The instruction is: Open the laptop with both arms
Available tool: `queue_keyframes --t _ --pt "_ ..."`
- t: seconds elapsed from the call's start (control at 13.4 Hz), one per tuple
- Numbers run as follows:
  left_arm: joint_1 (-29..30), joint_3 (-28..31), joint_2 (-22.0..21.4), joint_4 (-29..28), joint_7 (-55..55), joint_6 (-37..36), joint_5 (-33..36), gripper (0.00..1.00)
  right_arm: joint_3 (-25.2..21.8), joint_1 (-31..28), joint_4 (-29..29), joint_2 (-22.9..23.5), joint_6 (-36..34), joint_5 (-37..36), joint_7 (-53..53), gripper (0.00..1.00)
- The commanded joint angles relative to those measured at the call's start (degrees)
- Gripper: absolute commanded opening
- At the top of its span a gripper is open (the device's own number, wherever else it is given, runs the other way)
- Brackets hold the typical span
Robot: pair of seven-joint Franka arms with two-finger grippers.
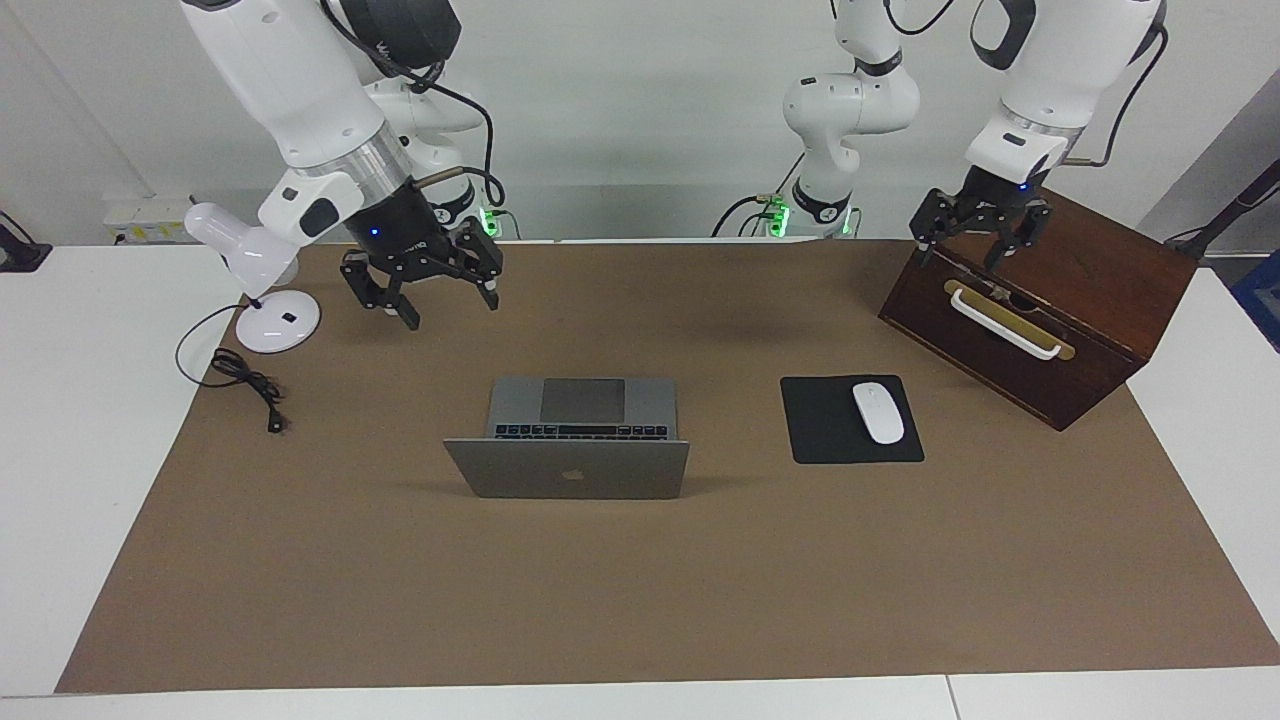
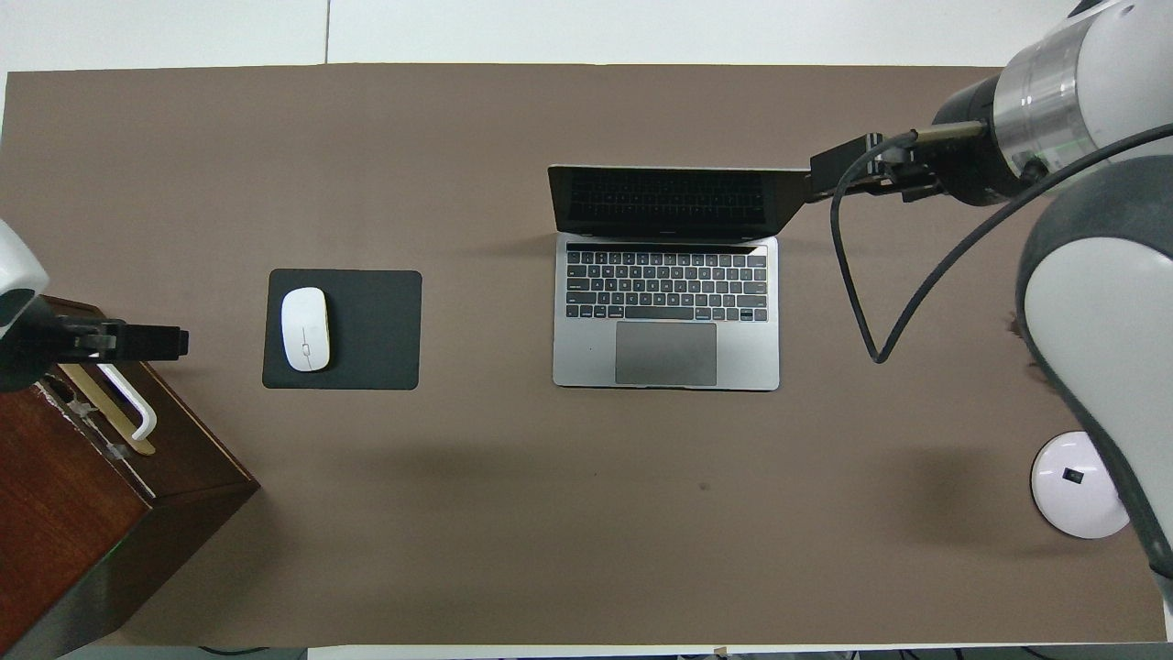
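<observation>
The right arm (image 1: 300, 90) comes down from high up, and its silver wrist ring (image 1: 350, 165) sits just above its black claw. The right gripper (image 1: 445, 300) hangs in the air, nearer the robots than the laptop (image 1: 570, 440) and well apart from it. Its two fingers (image 1: 408, 312) are spread wide and hold nothing. The left arm (image 1: 1050, 80) is lifted up high too, off toward its own end of the table, far from the laptop. The left gripper (image 1: 970, 255) points down with its fingers apart, and it is empty as well.
</observation>
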Motion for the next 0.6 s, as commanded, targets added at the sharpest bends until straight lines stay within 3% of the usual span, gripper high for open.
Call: queue_keyframes --t 0.0,0.15,0.37,0.52 --pt "1.0 -0.7 5.9 10.7 -0.1 -8.1 2.0 1.0 0.5 0.1 -4.6 -3.2 -2.7 -3.8 2.2 1.0" --pt "3.2 -0.8 8.0 15.2 0.0 -11.1 2.0 1.0 0.4 0.1 -7.6 -4.9 -3.8 -4.6 2.9 1.0" --pt "3.5 -0.7 8.3 15.2 -0.1 -10.6 2.0 1.0 0.4 -0.2 -15.8 -9.2 -3.3 -6.5 3.8 1.0" --pt "3.5 -0.7 9.5 15.1 -0.1 -10.3 1.9 1.0 0.2 -1.7 -17.7 -10.1 -4.6 -9.2 2.9 1.0"
